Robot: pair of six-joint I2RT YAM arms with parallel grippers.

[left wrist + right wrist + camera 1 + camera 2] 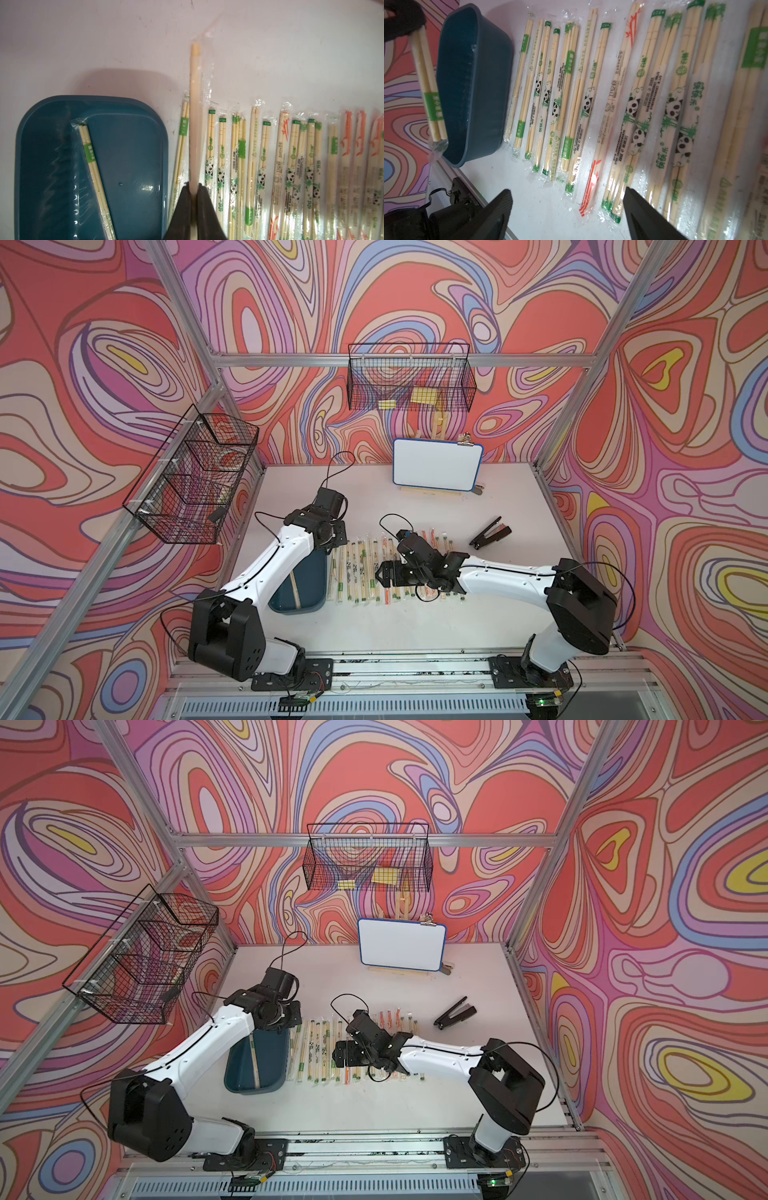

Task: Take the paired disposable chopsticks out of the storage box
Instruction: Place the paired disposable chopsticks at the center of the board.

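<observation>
Bottom centre of the left wrist view, a sleeved pair (195,116) is pinched near its middle by the left claw (194,199); the right claw (566,191) is spread over the laid row (583,93). A second pair (92,164) is left in the storage box (133,145), lower left. With so small a pinch, the slippery sleeve could be dropped.

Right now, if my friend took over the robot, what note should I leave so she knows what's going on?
Left gripper: shut on a sleeved chopstick pair, held in the air by the edge of the storage box.
Right gripper: open, empty, above the row of pairs on the table.
Done: many pairs lie side by side on the table.
Left: set the held pair down with the row, then take out the one pair seen lying in the box.
</observation>
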